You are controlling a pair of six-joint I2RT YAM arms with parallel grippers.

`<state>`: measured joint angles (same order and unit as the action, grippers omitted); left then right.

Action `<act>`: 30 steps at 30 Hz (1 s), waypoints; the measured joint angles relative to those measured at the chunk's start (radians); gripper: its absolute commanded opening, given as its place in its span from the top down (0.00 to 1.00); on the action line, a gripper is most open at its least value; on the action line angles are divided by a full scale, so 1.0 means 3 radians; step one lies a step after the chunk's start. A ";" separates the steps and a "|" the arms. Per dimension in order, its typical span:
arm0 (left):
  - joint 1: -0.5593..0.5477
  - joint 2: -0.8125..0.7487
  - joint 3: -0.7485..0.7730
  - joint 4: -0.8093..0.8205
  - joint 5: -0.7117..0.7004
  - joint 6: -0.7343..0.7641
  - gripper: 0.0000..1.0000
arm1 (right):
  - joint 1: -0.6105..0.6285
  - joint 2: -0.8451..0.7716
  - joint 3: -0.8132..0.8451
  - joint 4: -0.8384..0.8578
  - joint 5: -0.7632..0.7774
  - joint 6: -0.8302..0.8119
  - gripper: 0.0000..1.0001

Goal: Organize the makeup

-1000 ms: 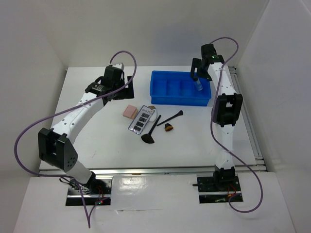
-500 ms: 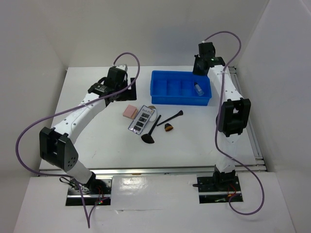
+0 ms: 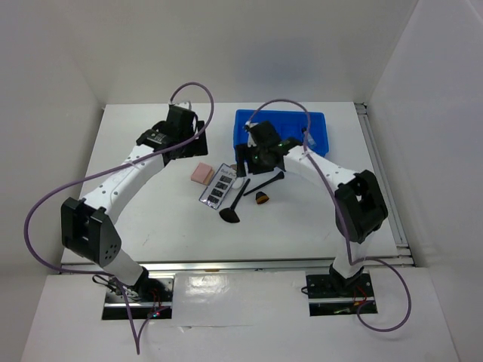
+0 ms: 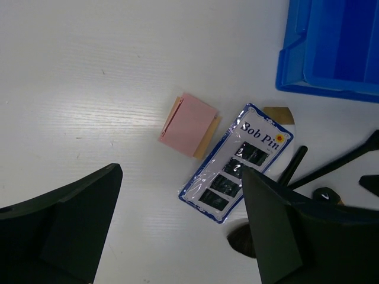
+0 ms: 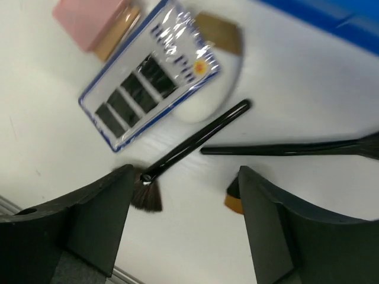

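Your right gripper point(image 5: 185, 177) is no longer working at the blue bin point(image 3: 320, 121) in the upper right of the top view. It has swung to the centre and is now hanging, jaws apart and empty, over the thin black brushes point(image 5: 189, 148) and the stubby orange-brown brush point(image 5: 232, 199). That is pointing to one drop-off finished and the next pick starting, while the pink sponge point(image 4: 189, 123), pack of bob pins and white egg-shaped piece point(image 5: 204, 103) are still waiting on the table point(image 3: 151, 196) beside them. Your left gripper point(image 4: 180, 177) is hovering above the sponge, fingers spread, grasping nothing.
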<state>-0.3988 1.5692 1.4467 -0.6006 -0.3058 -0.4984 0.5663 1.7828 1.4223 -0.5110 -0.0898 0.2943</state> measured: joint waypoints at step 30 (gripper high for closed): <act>0.0134 -0.0214 -0.0229 -0.0160 -0.0092 -0.0280 0.09 | 0.0290 0.0412 -0.0856 0.1681 -0.0605 0.1144 0.30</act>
<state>-0.3588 1.5051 1.3781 -0.6487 -0.3332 -0.5823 0.6533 1.9064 1.1656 -0.0067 -0.2714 0.6376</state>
